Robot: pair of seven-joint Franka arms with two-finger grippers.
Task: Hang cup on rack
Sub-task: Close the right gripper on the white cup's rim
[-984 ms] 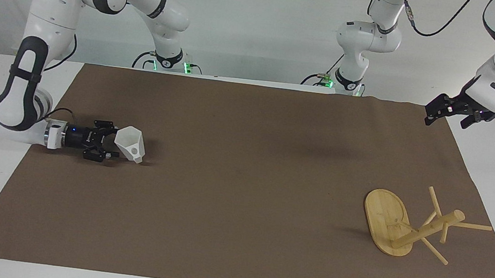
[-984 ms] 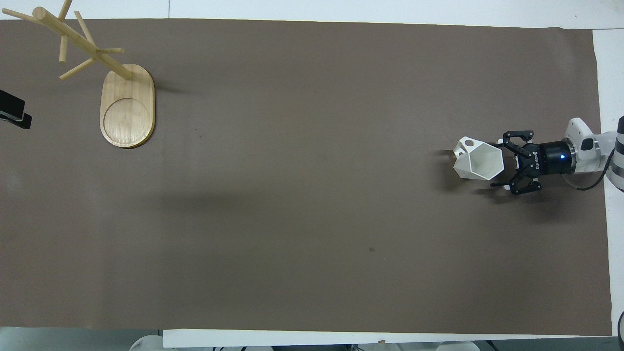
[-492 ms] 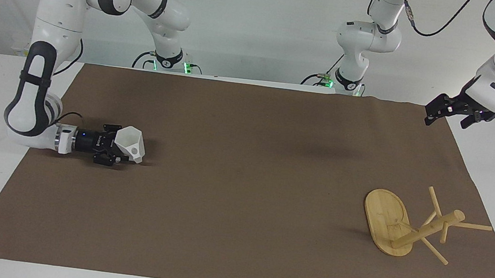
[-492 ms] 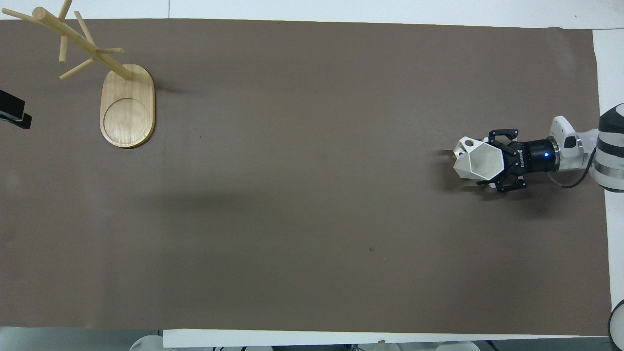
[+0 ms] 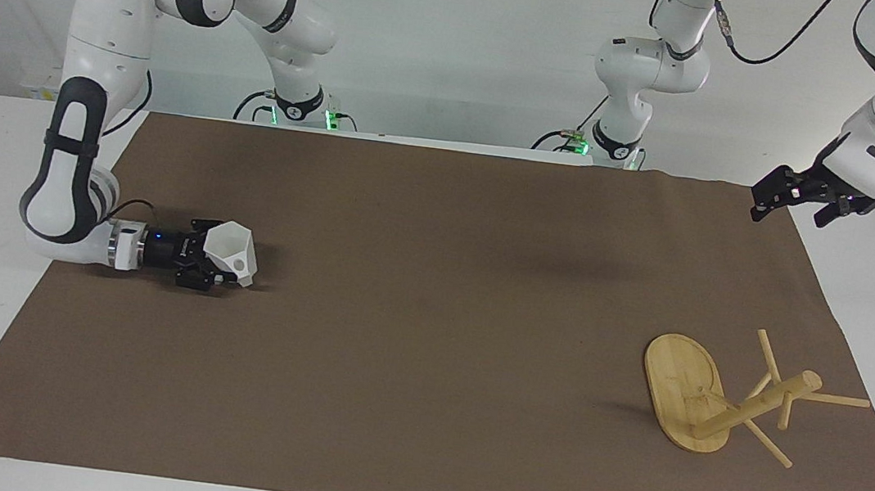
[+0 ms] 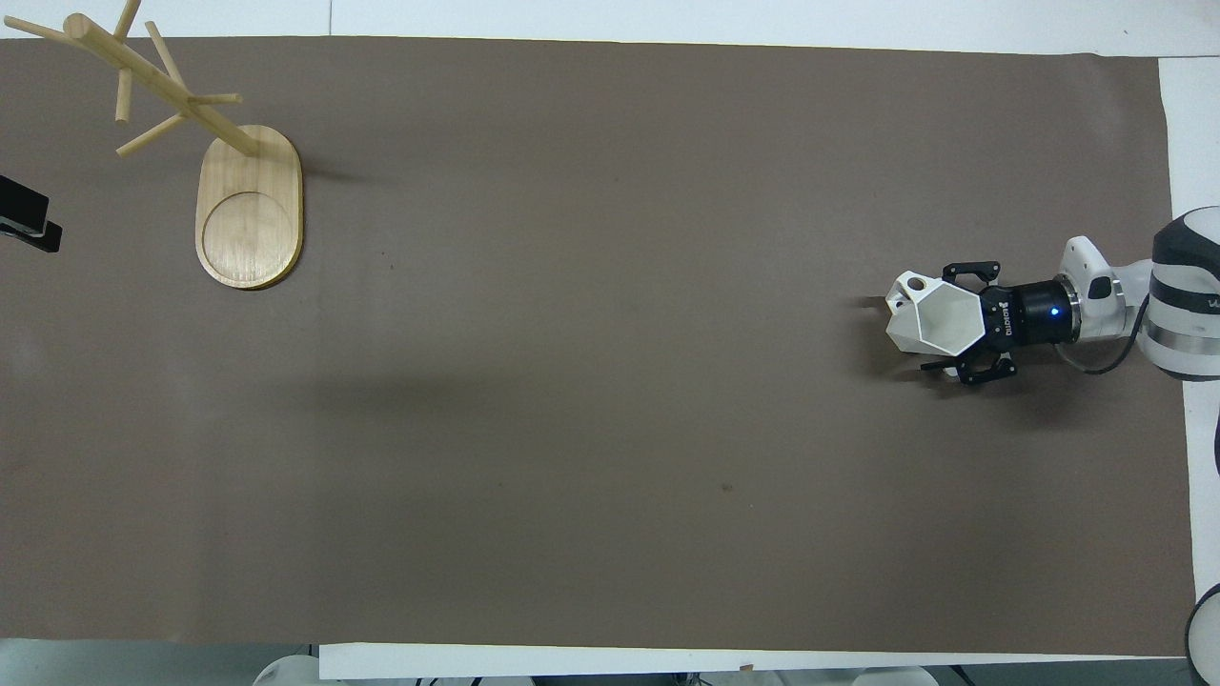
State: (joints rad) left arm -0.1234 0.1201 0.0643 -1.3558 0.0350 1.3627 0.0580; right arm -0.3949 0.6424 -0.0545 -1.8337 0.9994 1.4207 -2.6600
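Right gripper (image 5: 217, 263) is low over the brown mat (image 5: 434, 278) at the right arm's end of the table, lying nearly level and pointing along the table toward the left arm's end. The cup (image 5: 231, 252) sits between its jaws: white, faceted, tipped so its open mouth (image 6: 944, 315) tilts up and back toward the wrist, handle (image 6: 908, 284) at the end away from the wrist. One black finger (image 6: 972, 274) shows at the cup's edge farther from the robots, the other (image 6: 977, 367) at the edge nearer them, so the jaws straddle the cup body. Whether they are clamped on it or just bracketing it, I can't tell. The cup's lower end looks to be on or just above the mat; contact can't be confirmed. Nothing visible inside the cup.

Left gripper (image 5: 793, 195) hangs in the air over the mat's edge at the left arm's end, waiting; only its black tip (image 6: 24, 224) shows in the overhead view. Jaw state not readable there either.

The rack (image 5: 725, 398) stands on the mat toward the left arm's end, well apart from both sets of jaws. Bamboo mug tree, oval base (image 6: 250, 210) flat on the mat, post (image 6: 157, 81) with thin dowel pegs, all pegs bare. The round recess in the base holds nothing.
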